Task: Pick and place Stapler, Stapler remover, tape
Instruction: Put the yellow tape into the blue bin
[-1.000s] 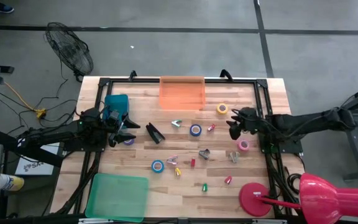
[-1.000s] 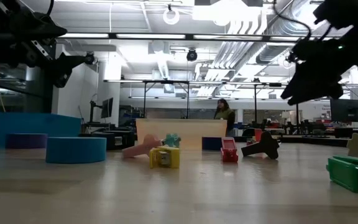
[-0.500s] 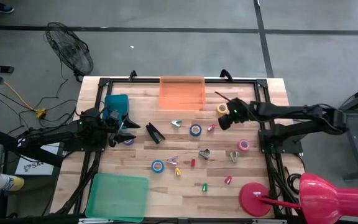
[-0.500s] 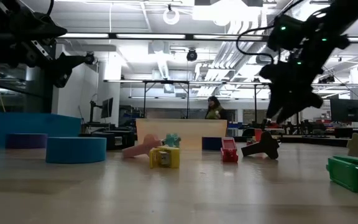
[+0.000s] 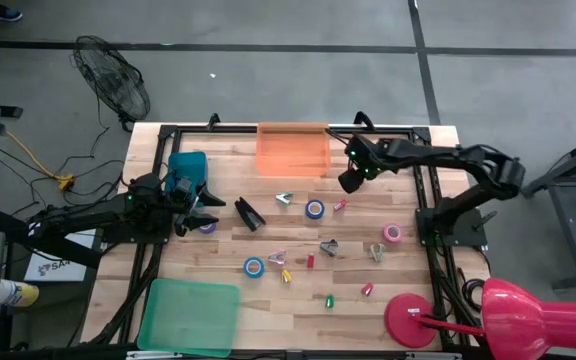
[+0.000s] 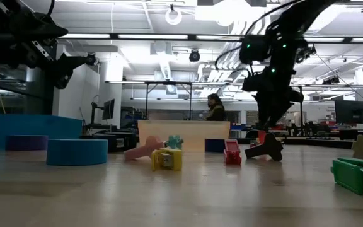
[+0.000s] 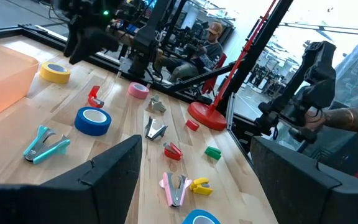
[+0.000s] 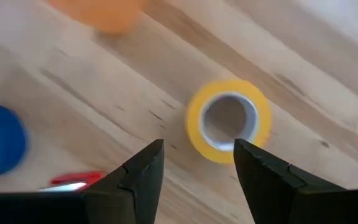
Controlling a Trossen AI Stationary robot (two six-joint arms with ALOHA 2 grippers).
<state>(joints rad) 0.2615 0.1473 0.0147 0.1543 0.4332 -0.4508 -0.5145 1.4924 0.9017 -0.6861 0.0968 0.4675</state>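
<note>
High view: wooden table (image 5: 268,300) with a black frame along its edges; an orange tray (image 5: 293,148) at the far edge, a teal tray (image 5: 186,166) at the left edge and a green tray (image 5: 190,315) at the near-left corner. A red lamp base (image 5: 409,320) occupies the near-right corner. Bare wood lies open between the green tray and the scattered small pieces at centre.

Right gripper (image 5: 347,183) reaches from the right side, arm bent, hanging above the yellow tape (image 8: 229,120) just beside the orange tray; in the right wrist view its fingers (image 8: 135,180) stand partly open on either side of the roll, holding nothing.

Left gripper (image 5: 208,212) waits at the left edge beside the teal tray, fingers (image 7: 114,168) partly apart and empty, a purple tape (image 5: 207,226) under it.

Stapler (image 5: 249,213) lies just right of the left gripper. Blue tape (image 5: 314,209) sits mid-table, another blue roll (image 5: 254,267) nearer the front, pink tape (image 5: 392,233) toward the right edge.
</note>
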